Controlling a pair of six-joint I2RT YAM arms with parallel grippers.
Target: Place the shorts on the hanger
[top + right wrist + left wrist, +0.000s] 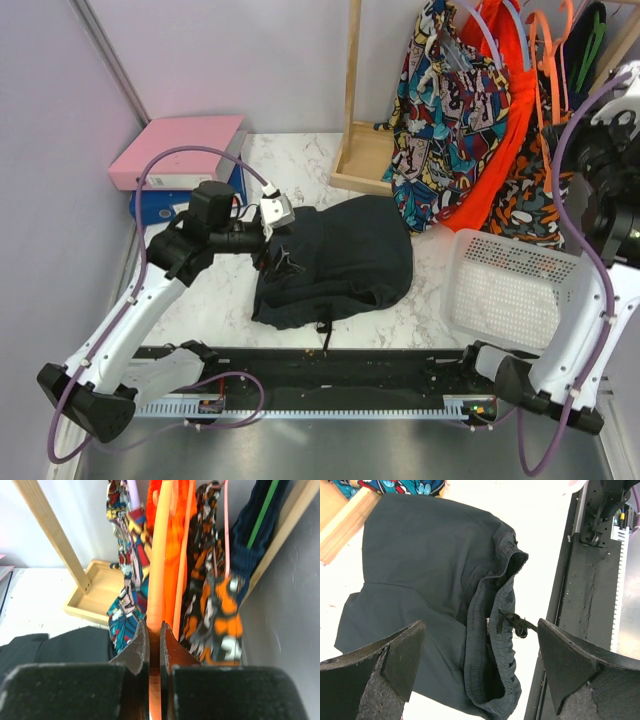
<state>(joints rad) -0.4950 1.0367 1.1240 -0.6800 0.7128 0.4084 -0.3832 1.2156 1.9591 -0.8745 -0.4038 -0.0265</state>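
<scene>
Two hands: left hand [480,626] spread over shorts [420,565], right hand [154,631] tight on hanger [158,565] amid garments [215,597].

White basket [505,290] near hanging comic-print garment [445,110], pink box [180,150] apart

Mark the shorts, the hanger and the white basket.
shorts [340,255], top view, middle of the black fabric.
hanger [156,580], right wrist view, its straight orange bar.
white basket [510,243], top view, far rim.
</scene>
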